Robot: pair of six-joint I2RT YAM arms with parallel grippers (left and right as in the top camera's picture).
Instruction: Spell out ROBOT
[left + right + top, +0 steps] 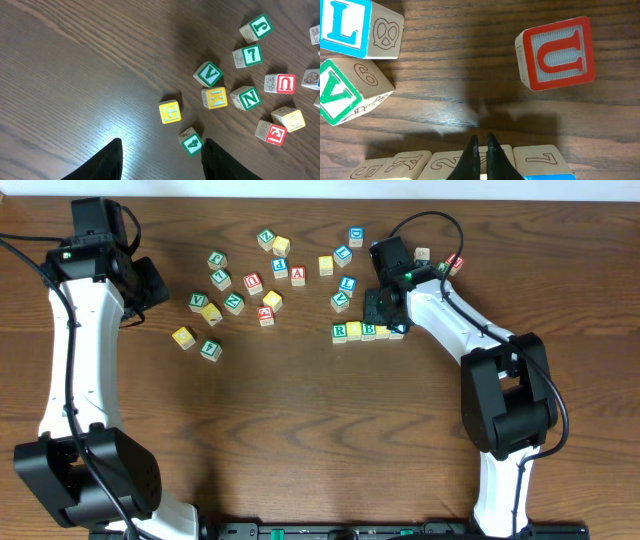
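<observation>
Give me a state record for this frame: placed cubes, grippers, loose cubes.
placed: R, yellow cube, B side by side in a line; more cubes after B, partly hidden by the right arm
right gripper: shut, holding nothing, tips over that line
left gripper: open, holding nothing, above the table near the 4 cube
loose cubes: scattered beyond the line, e.g. red U

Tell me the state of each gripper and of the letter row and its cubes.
letter row: five cubes side by side, none stacked.
R cube: letter up, at one end.
B cube: letter up, in the middle.
blue-framed cube: at the other end, letter hidden.
left gripper: open, holding nothing.
right gripper: shut, holding nothing, tips at the row.
</observation>
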